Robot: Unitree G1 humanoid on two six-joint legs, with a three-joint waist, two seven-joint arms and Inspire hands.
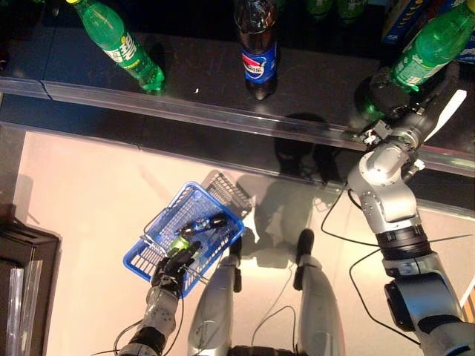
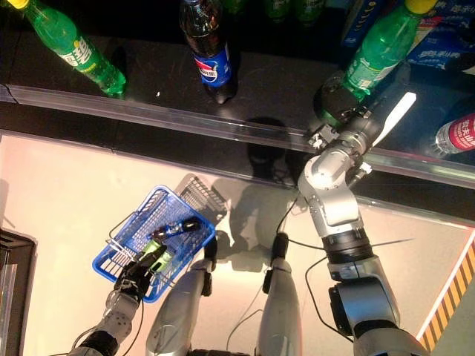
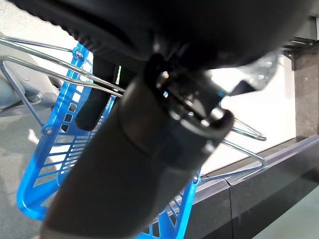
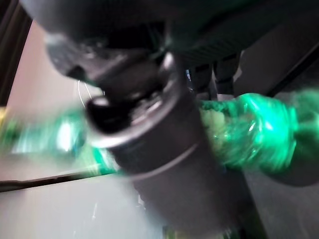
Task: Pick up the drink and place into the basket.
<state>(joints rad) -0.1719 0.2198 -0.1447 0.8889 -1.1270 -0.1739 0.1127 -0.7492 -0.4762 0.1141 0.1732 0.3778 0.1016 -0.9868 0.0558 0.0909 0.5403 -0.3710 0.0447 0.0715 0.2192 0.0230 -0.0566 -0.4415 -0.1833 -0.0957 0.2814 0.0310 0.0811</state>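
A green drink bottle (image 1: pixel 430 48) stands at the right end of the dark shelf. My right hand (image 1: pixel 384 90) is at its lower part, and in the right wrist view the fingers curl round the green bottle (image 4: pixel 254 132). Down at the lower left, my left hand (image 1: pixel 174 268) is shut on a wire handle of the blue basket (image 1: pixel 137 263), which hangs above the pale floor. A small bottle (image 1: pixel 197 226) lies inside the basket. The left wrist view shows the basket's blue wall (image 3: pixel 65 129) and the wire handles past my hand (image 3: pixel 149 139).
On the shelf also stand another green bottle (image 1: pixel 119 37) at the left, a cola bottle (image 1: pixel 257 52) in the middle and a red-labelled bottle (image 2: pixel 456 133) at the far right. A clear rail (image 1: pixel 223 111) runs along the shelf's front edge. A dark bin (image 1: pixel 22 274) sits at the lower left.
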